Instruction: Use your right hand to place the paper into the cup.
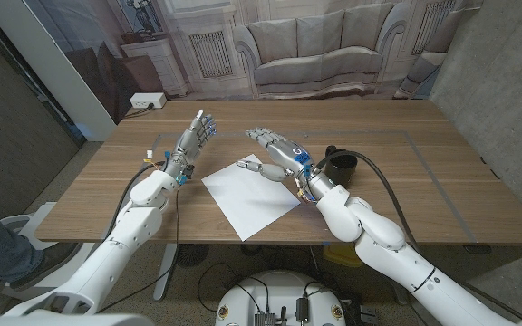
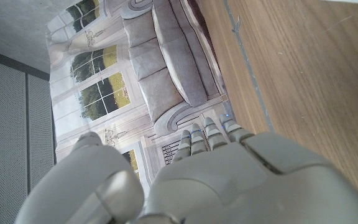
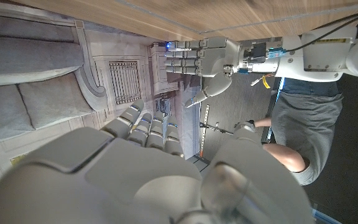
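Right hand (image 1: 277, 154) spread, above paper's (image 1: 250, 194) far corner; sheet lies diagonal, corner toward near desk (image 1: 442, 195) edge; cup (image 1: 340, 168) right.

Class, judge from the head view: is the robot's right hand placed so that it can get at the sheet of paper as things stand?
Probably yes. The right hand hovers open at the paper's far edge, thumb by its corner, with nothing between them. The black cup stands to the side, out of the way.

One sheet of paper (image 1: 251, 197) lies on the table (image 1: 442, 195). One black cup (image 1: 340, 167) stands there. Two robot hands: left hand (image 1: 195, 138), right hand (image 1: 277, 154)
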Available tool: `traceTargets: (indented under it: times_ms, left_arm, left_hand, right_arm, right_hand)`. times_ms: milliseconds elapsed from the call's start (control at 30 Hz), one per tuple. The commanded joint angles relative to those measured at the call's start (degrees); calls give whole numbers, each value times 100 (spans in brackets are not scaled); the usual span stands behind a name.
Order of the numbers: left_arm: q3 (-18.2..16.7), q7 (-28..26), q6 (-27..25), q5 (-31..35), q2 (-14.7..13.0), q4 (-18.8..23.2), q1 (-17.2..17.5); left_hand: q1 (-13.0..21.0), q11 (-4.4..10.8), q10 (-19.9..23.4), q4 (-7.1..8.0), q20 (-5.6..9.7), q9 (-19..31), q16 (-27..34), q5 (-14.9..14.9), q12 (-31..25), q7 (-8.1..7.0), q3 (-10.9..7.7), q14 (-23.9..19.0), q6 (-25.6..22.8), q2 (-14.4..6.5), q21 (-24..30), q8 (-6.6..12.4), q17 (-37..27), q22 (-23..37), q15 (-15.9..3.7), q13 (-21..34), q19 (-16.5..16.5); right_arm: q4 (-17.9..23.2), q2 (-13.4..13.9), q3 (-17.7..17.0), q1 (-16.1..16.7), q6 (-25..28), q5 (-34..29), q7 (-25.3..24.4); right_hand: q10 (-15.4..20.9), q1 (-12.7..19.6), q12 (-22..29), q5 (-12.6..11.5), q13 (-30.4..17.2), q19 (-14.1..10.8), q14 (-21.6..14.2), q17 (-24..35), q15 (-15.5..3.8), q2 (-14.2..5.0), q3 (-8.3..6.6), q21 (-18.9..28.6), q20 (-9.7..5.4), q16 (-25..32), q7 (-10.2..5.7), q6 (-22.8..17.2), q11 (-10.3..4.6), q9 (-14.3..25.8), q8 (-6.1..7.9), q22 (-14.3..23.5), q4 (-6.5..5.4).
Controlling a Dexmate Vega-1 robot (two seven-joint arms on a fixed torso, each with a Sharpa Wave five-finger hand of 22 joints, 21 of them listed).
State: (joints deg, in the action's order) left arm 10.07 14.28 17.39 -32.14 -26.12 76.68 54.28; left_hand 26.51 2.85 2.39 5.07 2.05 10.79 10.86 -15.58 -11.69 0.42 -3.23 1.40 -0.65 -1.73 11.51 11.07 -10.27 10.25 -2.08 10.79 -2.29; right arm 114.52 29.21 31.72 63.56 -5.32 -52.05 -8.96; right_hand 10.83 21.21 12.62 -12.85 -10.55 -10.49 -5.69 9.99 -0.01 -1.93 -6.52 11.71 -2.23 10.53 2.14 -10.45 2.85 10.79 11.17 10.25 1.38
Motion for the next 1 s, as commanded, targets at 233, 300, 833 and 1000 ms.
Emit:
traceTargets:
  times_ms: [233, 300, 833, 1000]
  left_arm:
    - [71, -76, 28, 35, 44, -33, 10]
    - [74, -69, 32, 33, 54, -55, 2]
    - [109, 48, 19, 54, 104, -197, -102]
    - [99, 74, 26, 46, 137, -233, -106]
  left_hand:
    - [40, 18, -8, 14, 428, 11, -8, -1, 0, 33, 39, -19, -11, 2, 20, 38, -26, 21, 29, 11, -33]
    - [41, 22, -13, 14, 427, 11, -10, -1, 3, 33, 41, -15, -10, 1, 18, 37, -26, 21, 24, 11, -37]
    - [47, 6, -8, 13, 427, 11, -10, 1, 1, 32, 56, -11, -17, -8, 17, 39, -26, 22, 13, 11, -41]
    - [48, -1, -10, 13, 424, 11, -10, 2, 2, 33, 61, -12, -18, -12, 16, 39, -26, 22, 13, 11, -46]
  right_arm:
    - [-69, 19, 129, 1, 111, -762, -102]
    - [-83, 8, 133, -3, 113, -781, -77]
    - [-189, -92, 221, -24, 265, -1133, 26]
    - [-256, -127, 243, -7, 352, -1272, -12]
  right_hand:
    - [28, 17, -26, 5, -11, -56, -63, 31, 1, -44, 0, -18, -200, 14, -26, 3, -24, 10, -4, 21, 45]
    - [26, 20, -27, 4, -11, -56, -65, 30, 1, -42, 1, -18, -198, 14, -30, 1, -20, 10, -3, 21, 48]
    - [39, 48, -25, -1, -12, -64, -77, 29, -7, -19, 10, -17, -196, 13, -39, 7, -16, 11, -2, 21, 80]
    - [60, 56, -17, -3, -13, -69, -104, 29, -16, -8, 15, -16, -190, 21, -57, -3, -25, 11, 3, 21, 91]
